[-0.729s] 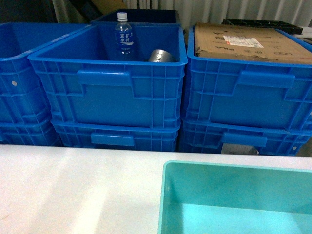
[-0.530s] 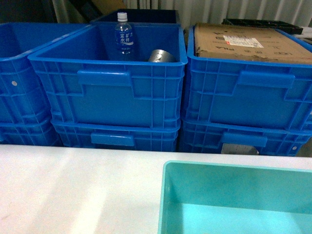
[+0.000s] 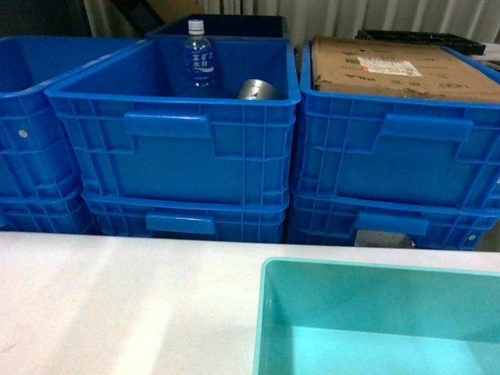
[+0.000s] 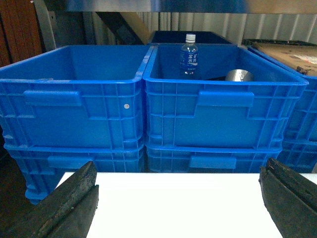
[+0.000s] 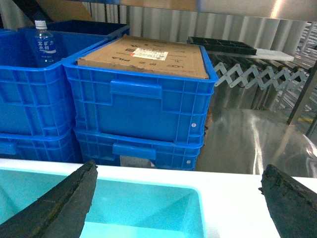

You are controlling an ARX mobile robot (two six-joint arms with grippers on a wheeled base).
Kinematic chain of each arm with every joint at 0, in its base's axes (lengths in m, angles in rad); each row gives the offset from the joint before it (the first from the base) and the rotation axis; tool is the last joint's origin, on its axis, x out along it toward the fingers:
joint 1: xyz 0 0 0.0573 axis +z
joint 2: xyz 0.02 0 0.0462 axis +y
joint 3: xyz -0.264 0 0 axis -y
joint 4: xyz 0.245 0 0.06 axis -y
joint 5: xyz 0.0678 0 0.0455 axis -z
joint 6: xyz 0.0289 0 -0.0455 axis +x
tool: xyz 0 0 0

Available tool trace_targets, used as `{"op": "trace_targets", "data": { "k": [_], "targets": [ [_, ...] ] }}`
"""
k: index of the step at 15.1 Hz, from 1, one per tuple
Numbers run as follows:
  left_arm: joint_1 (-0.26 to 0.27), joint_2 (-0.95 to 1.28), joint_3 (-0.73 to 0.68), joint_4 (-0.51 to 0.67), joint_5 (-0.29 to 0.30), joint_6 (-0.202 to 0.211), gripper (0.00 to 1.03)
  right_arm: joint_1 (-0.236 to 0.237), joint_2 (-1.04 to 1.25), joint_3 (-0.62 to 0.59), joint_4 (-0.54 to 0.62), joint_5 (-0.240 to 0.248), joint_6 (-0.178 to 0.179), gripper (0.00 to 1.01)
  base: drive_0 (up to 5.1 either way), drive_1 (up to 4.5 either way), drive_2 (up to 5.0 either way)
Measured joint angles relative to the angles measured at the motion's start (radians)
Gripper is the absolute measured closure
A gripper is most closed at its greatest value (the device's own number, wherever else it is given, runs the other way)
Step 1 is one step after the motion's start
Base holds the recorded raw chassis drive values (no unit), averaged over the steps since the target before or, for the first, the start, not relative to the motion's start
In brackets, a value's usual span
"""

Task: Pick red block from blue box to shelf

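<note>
Both sets of jaws stand wide apart and hold nothing, so you start from scratch. From the head camera neither arm shows; you see the white worktop [image 3: 117, 297] below, a teal bin [image 3: 269, 328] at 5 o'clock, and stacked blue boxes behind. The middle blue box [image 3: 176, 148] at 12 o'clock holds a water bottle [image 3: 198, 58] and a silver can [image 3: 258, 89]; a cardboard carton [image 3: 391, 70] fills the box at 2 o'clock. You cannot see the red block anywhere, and it may lie low inside a box behind a wall. From the left wrist camera the left gripper [image 4: 178, 208] hovers over the worktop, its dark fingers [image 4: 69, 208] at 7 and 5 o'clock, facing two blue boxes. From the right wrist camera the right gripper [image 5: 178, 208] hangs above the teal bin, with the shelf [image 5: 223, 6] showing as a steel rail at 12 o'clock. Going by the task, expect the block to be small, light and stiff; pinch it across two opposite flat sides, near its middle.
</note>
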Motion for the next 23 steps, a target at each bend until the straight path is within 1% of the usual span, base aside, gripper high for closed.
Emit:
{"op": "trace_targets", "data": {
  "k": [23],
  "targets": [
    [0.000,0.000,0.000,0.000,0.000,0.000,0.05,0.000,0.000,0.000,0.000,0.000,0.000,0.03,0.0,0.00,0.0]
  ]
}}
